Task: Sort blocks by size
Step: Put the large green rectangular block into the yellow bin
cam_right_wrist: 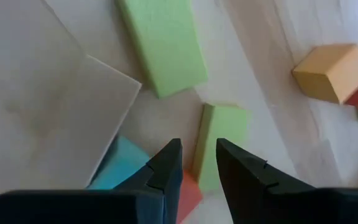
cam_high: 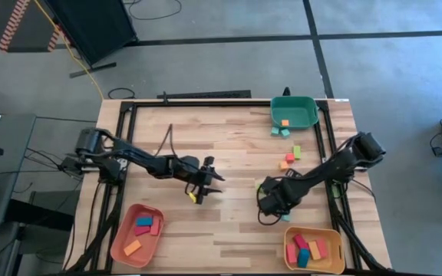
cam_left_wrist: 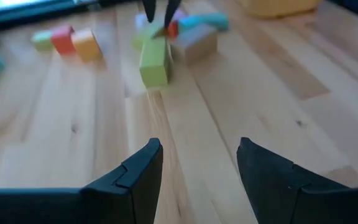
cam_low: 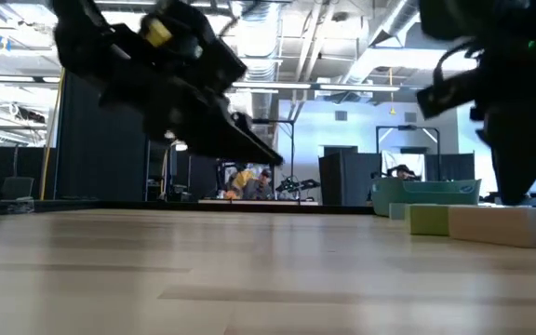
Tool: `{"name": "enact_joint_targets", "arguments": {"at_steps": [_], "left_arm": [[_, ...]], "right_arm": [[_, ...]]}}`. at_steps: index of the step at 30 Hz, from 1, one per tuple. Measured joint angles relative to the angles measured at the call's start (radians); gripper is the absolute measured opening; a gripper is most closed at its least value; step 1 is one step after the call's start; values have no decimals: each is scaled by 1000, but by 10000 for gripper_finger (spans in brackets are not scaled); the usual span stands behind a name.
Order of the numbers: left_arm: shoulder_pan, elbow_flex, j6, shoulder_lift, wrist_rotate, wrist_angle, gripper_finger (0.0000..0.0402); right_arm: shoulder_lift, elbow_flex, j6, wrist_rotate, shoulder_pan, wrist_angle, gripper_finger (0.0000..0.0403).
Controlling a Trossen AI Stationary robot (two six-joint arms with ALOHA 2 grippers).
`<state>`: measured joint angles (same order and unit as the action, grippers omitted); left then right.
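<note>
A cluster of blocks lies right of the table's middle (cam_high: 273, 201): a green bar (cam_right_wrist: 163, 43), a short green block (cam_right_wrist: 225, 137), a big beige block (cam_right_wrist: 42, 93), a teal one (cam_right_wrist: 120, 165) and a red one (cam_right_wrist: 188, 193). My right gripper (cam_right_wrist: 197, 165) points down over this cluster, its fingers a narrow gap apart above the short green block's edge. My left gripper (cam_high: 206, 182) is open and empty, held above the table's middle, facing the cluster (cam_left_wrist: 160, 50). My right gripper's fingertips (cam_right_wrist: 169, 165) stand just over the short green block's edge (cam_right_wrist: 202, 146), coming from above. I cannot tell whether they touch it. Nothing sits between the fingers.
A green tray (cam_high: 307, 115) at the far right holds an orange block. Loose blocks lie near it (cam_high: 282, 132) and toward the middle (cam_high: 288, 159). A salmon tray (cam_high: 121, 249) near left and a yellow tray (cam_high: 332, 238) near right hold several blocks each.
</note>
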<state>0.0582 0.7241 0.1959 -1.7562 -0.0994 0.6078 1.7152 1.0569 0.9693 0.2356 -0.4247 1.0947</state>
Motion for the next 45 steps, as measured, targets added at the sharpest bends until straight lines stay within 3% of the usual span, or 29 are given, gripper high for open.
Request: {"name": "enact_joint_targets", "arguments": {"at_steps": [8,13,20,27,37,45], "left_arm": [[-1,132,-11,-143,0,-64,197],[-10,194,11,-151,7,-152,197],[-50,232,47,-152,48,-168,197],[-95,265,70,-152,-19,-186,197],[-100,318,130,-161,-23,-224,197],[-100,322,120,-161,-23,-246,197]], "right_arm": [[35,0,-181,58,89,-183,134],[6,0,-213,66,114,-195,134],[-28,0,-204,70,79,-189,134],[-92,0,-118,72,15,-192,134],[-175,0,-26,84,-89,-233,134],[-132,1,-46,215,-120,-256,138]]}}
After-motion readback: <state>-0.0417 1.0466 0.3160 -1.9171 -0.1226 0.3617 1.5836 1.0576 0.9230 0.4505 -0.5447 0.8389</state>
